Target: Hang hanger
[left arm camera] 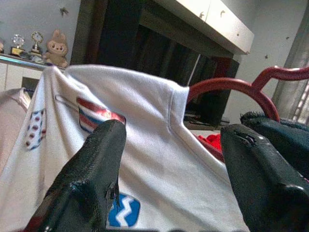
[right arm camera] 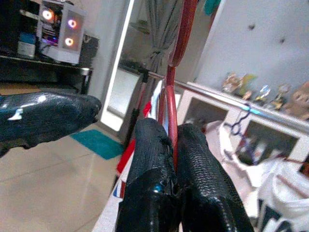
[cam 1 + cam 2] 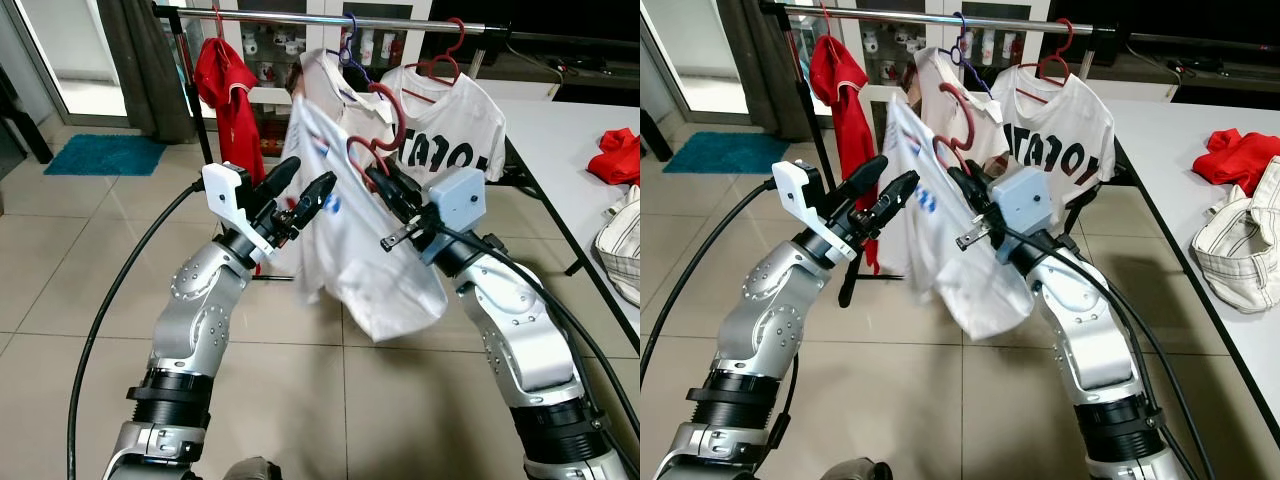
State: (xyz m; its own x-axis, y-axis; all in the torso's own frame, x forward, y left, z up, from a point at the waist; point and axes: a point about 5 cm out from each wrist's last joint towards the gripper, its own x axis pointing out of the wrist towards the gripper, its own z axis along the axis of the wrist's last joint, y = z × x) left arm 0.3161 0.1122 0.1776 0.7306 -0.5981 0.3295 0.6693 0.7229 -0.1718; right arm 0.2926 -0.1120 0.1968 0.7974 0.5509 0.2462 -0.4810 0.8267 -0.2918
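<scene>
The red hanger (image 3: 383, 128) carrying a white shirt (image 3: 345, 240) is held mid-air below the clothes rail (image 3: 330, 18), the right pincer (image 2: 173, 145) clamped on its neck. At the shirt's nine o'clock, the left pincer (image 3: 300, 185) stands with fingers apart. A white printed shirt (image 3: 450, 135) hangs at one o'clock.

The floor (image 3: 90, 260) was laid in pale beige tiles with thin dark joints, glossy enough to catch the daylight. A teal mat (image 3: 105, 154) lay near a glazed door (image 3: 78, 55) at the far left, beside a grey curtain (image 3: 150, 70). Behind the clothes rail (image 3: 300, 17) stood a white cabinet (image 3: 270, 50) holding small ornaments — too small to tell apart. A white table (image 3: 570, 140) ran along the right, carrying a red cloth (image 3: 618, 155) and a cream bag (image 3: 620, 250).
</scene>
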